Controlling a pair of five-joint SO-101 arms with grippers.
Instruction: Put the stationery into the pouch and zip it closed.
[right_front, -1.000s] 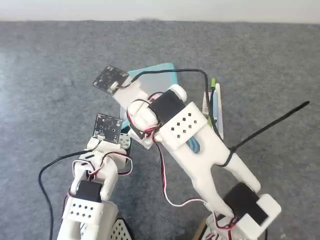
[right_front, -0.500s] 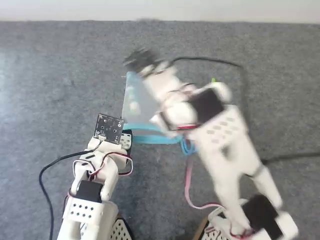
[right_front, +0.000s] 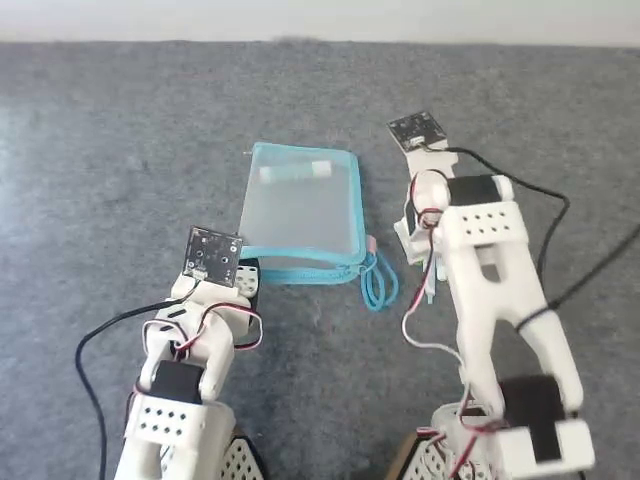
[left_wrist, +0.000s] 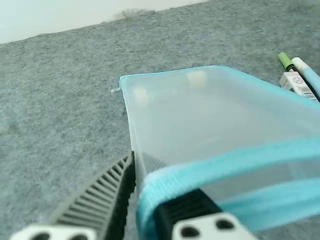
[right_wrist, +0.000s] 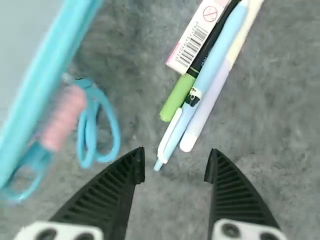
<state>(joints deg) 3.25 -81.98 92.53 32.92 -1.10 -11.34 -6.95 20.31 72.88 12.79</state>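
A translucent pouch (right_front: 300, 210) with teal trim lies flat mid-table, its pink zipper pull (right_wrist: 62, 117) and teal cord loop (right_front: 378, 285) at the near right corner. My left gripper (left_wrist: 147, 200) is shut on the pouch's near left teal edge (right_front: 255, 272). Right of the pouch lies the stationery (right_wrist: 202, 75): a light blue pen, a green-capped pen, a pale pen and a barcoded eraser (left_wrist: 295, 82), side by side. My right gripper (right_wrist: 175, 155) hovers open just above the pens' near ends, with nothing between its fingers (right_wrist: 120, 190).
Grey carpet-like cloth (right_front: 110, 130) covers the table, with bare room left of and beyond the pouch. The right arm's body (right_front: 490, 260) covers most of the stationery in the high view. A pale wall edge runs along the far side.
The right arm swung from above the pouch over to the right, so it now sits above the stationery and the pouch is uncovered. The left arm stayed put.
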